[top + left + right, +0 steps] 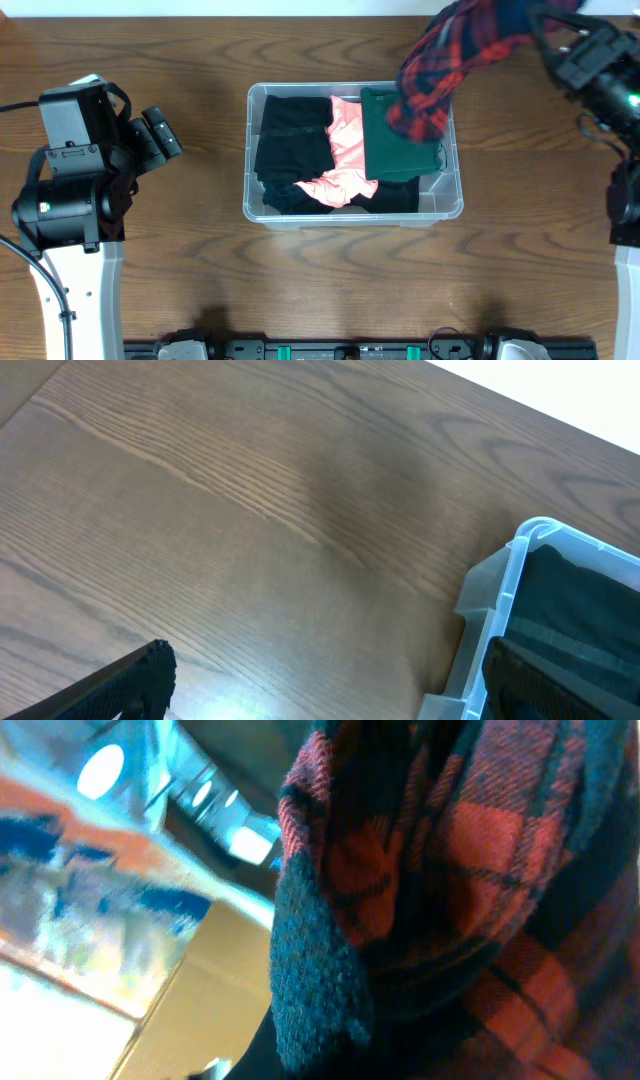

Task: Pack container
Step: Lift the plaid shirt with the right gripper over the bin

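The clear plastic container (255,205) stands mid-table and holds black (292,140), pink (347,140) and dark green (395,140) folded garments. My right gripper (545,35) is shut on a red and navy plaid garment (445,65), which hangs above the container's far right corner. In the right wrist view the plaid cloth (480,870) fills the right half of the frame beside one finger pad. My left gripper (160,135) is open and empty over bare table, left of the container. Its wrist view shows both fingertips (320,680) and the container's corner (505,590).
The wooden table (170,260) surrounds the container. The left arm is at the left edge and the right arm (625,190) at the right edge. A black rail (340,350) runs along the front edge.
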You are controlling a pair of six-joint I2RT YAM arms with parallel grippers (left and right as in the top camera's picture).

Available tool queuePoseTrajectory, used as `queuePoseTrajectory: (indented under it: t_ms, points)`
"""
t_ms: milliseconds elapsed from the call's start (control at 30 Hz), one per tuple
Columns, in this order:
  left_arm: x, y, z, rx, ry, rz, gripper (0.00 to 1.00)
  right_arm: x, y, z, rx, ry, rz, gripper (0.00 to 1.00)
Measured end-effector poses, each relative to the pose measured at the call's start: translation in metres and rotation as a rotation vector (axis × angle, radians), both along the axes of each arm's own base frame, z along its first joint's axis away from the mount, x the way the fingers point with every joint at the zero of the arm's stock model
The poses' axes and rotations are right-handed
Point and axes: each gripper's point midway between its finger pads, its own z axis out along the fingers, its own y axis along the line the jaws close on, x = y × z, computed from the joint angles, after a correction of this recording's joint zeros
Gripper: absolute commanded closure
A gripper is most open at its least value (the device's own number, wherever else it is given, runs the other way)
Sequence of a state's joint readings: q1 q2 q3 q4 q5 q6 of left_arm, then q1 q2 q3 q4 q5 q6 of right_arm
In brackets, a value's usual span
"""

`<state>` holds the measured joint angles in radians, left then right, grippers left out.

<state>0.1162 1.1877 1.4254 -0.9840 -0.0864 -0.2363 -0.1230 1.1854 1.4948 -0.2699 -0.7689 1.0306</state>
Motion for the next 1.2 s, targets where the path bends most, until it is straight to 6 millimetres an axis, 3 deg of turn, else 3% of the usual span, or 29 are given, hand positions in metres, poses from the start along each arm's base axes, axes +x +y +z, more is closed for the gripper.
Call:
queuePoseTrajectory:
  t_ms: [100,167,333,433,567,633,733,900,967,1033,1200]
  points:
    - [0.000,0.000,0.000,0.000,0.000,0.000,0.02,-0.003,0.033,0.006,-0.006,0.016,0.058,0.99]
    - [0.000,0.000,0.000,0.000,0.000,0.000,0.02,0.003,0.059,-0.001,-0.013,0.046,0.102,0.99]
    - [0.000,0.000,0.000,0.000,0.000,0.000,0.02,0.036,0.126,-0.051,-0.041,0.168,0.201,0.99]
    - [0.000,0.000,0.000,0.000,0.000,0.000,0.02,0.058,0.178,-0.087,-0.055,0.201,0.282,0.99]
    - [0.000,0.000,0.000,0.000,0.000,0.000,0.02,0.066,0.244,-0.105,-0.018,0.147,0.412,0.99]
    - [0.000,0.000,0.000,0.000,0.000,0.000,0.02,0.062,0.264,-0.111,0.003,0.149,0.457,0.99]
    - [0.000,0.000,0.000,0.000,0.000,0.000,0.02,0.056,0.278,-0.111,0.036,0.162,0.498,0.99]
    - [0.000,0.000,0.000,0.000,0.000,0.000,0.02,0.050,0.282,-0.076,0.119,0.060,0.531,0.99]
    - [0.000,0.000,0.000,0.000,0.000,0.000,0.02,0.049,0.282,-0.070,0.131,0.057,0.537,0.99]
    - [0.000,0.000,0.000,0.000,0.000,0.000,0.02,0.048,0.282,-0.074,0.126,0.080,0.541,0.99]
    - [0.000,0.000,0.000,0.000,0.000,0.000,0.02,0.049,0.283,-0.111,0.060,0.234,0.524,0.99]
